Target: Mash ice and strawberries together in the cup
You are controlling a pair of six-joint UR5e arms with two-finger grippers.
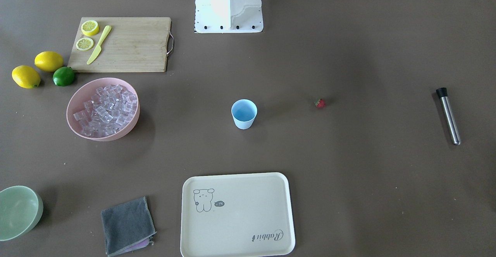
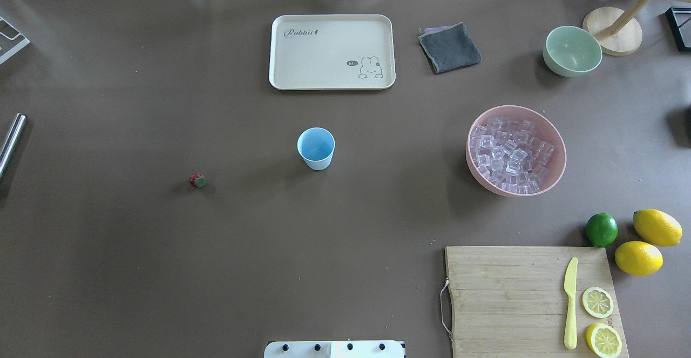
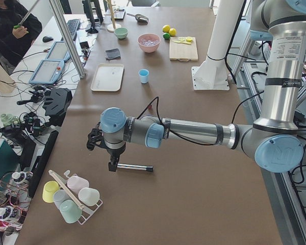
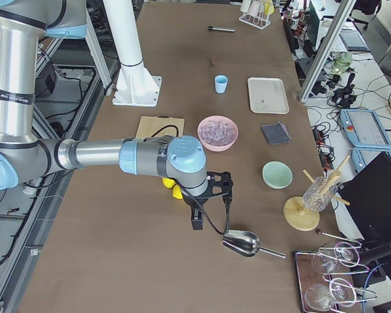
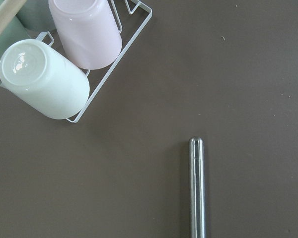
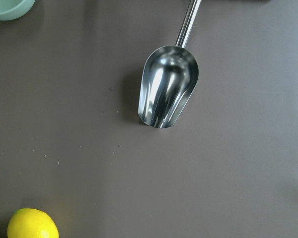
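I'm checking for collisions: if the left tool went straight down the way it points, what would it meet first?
Probably the steel muddler lying on the table: the left tool hangs just over one end. Depth is unclear, so it might meet bare table beside it.

Light is soft and even in every view, coming mostly from overhead, so the brown table (image 2: pixel 162 266) reads mid-toned with faint, cloudy darker patches. Shadows are weak and blurred at their edges: the pink bowl (image 1: pixel 70 114) casts a dim smudge to one side, the cup (image 1: pixel 244 122) barely any. The white robot base (image 1: pixel 228 5) is blown out almost featureless in the front-facing view. The steel scoop (image 6: pixel 166 89) carries bright streaks of glare (the sharpest highlights anywhere), and the steel rod (image 5: pixel 196 188) a thin one. Focus is crisp, with no motion blur.
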